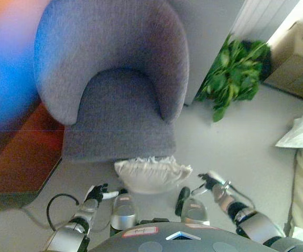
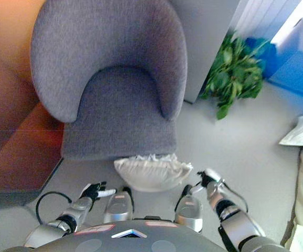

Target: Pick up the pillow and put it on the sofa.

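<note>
Both hands, left (image 1: 97, 193) and right (image 1: 210, 181), are hovering loosely open, seemingly empty, beside the soft, light pillow (image 1: 152, 174) below the sofa (image 1: 115, 79), best squeezed at its ends.

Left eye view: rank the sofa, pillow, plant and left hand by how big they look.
1. Sofa
2. Plant, though it stands farther off, so it is only roughly on par with the pillow
3. Pillow
4. Left hand

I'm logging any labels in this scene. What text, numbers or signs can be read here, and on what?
None can be read.
Chair: plain grey cloth, no label.
Pillow: plain white, no print.
Plant: no tag showing.
Cardboard box: any print is too blurred to read.
</note>
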Available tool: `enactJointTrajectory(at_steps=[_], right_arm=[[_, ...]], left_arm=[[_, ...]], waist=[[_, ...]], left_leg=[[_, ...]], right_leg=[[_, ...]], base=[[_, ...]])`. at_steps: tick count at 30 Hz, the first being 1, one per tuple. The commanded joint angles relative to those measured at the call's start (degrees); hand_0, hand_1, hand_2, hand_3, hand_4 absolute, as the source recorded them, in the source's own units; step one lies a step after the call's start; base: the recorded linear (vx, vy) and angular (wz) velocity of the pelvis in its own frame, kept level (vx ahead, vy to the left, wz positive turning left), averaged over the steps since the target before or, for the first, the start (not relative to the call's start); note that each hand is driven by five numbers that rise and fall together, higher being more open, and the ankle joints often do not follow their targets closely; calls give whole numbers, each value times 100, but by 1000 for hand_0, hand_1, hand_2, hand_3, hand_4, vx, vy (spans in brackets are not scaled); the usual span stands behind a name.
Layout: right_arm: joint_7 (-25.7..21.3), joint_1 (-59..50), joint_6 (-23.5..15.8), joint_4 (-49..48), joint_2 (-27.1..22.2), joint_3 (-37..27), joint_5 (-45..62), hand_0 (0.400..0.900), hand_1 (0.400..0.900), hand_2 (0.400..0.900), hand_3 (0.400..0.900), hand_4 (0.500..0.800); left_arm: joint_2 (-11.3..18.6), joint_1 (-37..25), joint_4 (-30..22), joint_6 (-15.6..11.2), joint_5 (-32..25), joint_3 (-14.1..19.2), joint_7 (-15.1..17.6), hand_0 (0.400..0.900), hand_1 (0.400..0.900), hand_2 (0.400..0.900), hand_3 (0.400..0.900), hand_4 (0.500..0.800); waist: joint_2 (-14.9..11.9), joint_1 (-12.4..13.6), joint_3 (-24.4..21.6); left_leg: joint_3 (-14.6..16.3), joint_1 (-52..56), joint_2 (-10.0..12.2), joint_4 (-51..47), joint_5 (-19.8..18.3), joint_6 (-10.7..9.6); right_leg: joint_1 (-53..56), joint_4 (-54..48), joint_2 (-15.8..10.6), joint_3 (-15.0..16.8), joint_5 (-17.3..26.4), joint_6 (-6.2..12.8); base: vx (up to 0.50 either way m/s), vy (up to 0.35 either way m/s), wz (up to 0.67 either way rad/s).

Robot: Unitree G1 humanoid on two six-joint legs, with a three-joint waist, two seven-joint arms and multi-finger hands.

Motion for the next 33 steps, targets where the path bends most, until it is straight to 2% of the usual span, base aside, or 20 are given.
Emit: enactJointTrajectory(at_steps=[1,5,12,25,33], right_arm=[[-392,-818,273,-153,-89,61,-350,900,900,900,900,800],[-401,-1325,427,-209,-206,196,-297,900,900,900,900,800],[-80,-1892,591,-287,-197,376,212,900,900,900,900,800],[34,-2119,713,-329,-15,414,485,900,900,900,900,800],[131,-2557,718,-254,-230,469,754,900,900,900,900,800]], left_arm=[[283,-502,-270,-369,-529,-180,11,900,900,900,900,800],[316,-604,-455,-373,-650,-217,12,900,900,900,900,800],[447,-748,-712,-296,-960,-213,26,900,900,900,900,800],[419,-721,-1000,-425,-1259,-172,115,900,900,900,900,800],[458,-715,-1297,-534,-1688,-167,269,900,900,900,900,800]], waist=[[-12,235,440],[134,330,690],[264,432,942],[354,484,1056],[535,536,1241]], left_leg=[[-318,-182,-45,-188,501,156],[-470,-449,-90,-64,530,82],[-681,-913,-201,246,504,70],[-661,-1256,-153,573,437,52],[-701,-1827,-206,1025,310,71]], right_leg=[[-277,255,-955,323,329,597],[-573,559,-1092,338,197,598],[-933,848,-1139,471,41,570],[-1208,1139,-1147,586,-146,535],[-1830,1688,-1248,791,-323,499]], base=[[-172,-45,34],[-127,-22,25],[-74,6,9],[-19,12,1],[-37,17,6]])
